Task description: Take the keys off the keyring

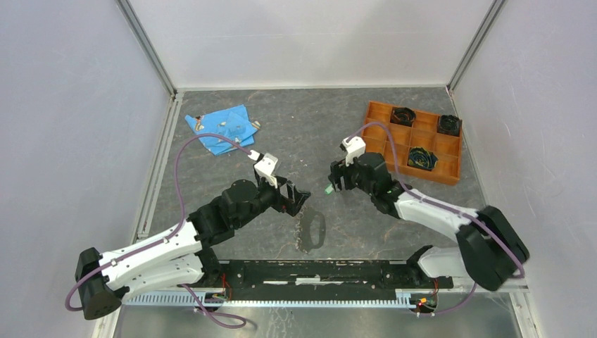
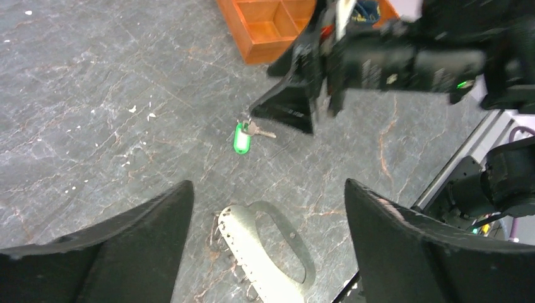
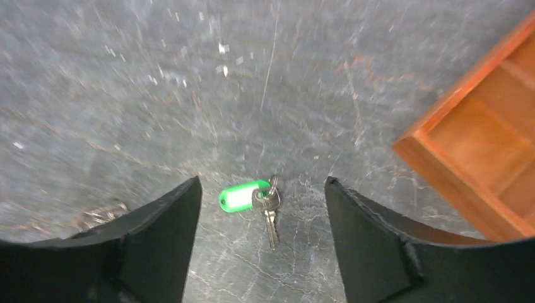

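Observation:
The keyring is a flat grey metal oval loop lying on the table between the arms. In the left wrist view it lies below my open, empty left gripper, with thin wire rings along its left edge. One silvery key with a bright green tag lies loose on the table, apart from the keyring. It sits below the open jaws of my right gripper, which touches nothing. From above, the key is just under the right gripper, and the left gripper is to its left.
An orange compartment tray with dark objects in some cells stands at the back right; its corner shows in the right wrist view. A blue cloth with small metal bits lies at the back left. A black rail runs along the near edge.

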Robot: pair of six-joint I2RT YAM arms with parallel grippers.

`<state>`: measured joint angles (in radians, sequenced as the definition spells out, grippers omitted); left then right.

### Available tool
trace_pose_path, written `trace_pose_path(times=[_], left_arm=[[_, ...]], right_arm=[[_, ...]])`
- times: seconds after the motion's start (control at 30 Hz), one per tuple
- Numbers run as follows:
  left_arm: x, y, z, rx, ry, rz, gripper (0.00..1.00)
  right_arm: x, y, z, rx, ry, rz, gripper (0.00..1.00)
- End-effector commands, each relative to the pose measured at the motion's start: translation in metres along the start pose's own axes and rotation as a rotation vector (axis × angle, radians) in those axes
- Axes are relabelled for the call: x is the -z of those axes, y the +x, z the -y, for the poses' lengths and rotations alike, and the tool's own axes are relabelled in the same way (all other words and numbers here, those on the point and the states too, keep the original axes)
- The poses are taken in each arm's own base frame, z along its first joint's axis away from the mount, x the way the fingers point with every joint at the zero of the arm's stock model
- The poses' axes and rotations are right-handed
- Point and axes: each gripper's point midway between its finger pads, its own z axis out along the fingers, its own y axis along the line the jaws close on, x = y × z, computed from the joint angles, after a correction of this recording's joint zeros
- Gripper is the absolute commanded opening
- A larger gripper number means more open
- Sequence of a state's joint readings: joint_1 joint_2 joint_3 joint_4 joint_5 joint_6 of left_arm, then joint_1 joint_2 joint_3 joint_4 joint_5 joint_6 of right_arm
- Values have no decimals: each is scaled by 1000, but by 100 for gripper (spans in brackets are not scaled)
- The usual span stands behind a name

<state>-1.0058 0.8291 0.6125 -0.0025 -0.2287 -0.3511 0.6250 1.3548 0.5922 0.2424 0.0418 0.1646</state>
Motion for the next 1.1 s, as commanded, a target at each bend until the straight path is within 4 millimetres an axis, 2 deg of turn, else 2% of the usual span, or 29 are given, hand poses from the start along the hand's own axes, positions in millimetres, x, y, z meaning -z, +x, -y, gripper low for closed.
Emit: trace_pose_path(times=[0.0, 0.17, 0.3, 0.6, 0.63, 0.83, 1.07], left_arm=[[3, -20, 6, 36, -3, 11, 99], [4, -29, -5, 47, -92, 5, 100], [7, -37, -22, 89, -210, 26, 100], [26, -60, -51, 57, -381, 77, 100], [29, -63, -52, 56, -384, 87, 100], [43, -71, -57, 55, -393, 133, 100], [49, -72, -66, 33, -429, 149, 100]], right_arm=[[32, -52, 8, 0, 45, 165, 81], [70, -70, 19, 4, 97, 255, 90], [95, -73, 27, 1, 137, 298, 97], [154, -82, 53, -47, 263, 454, 98], [158, -78, 56, -48, 277, 449, 98], [185, -86, 63, -54, 309, 513, 98], [193, -93, 60, -27, 293, 541, 98]])
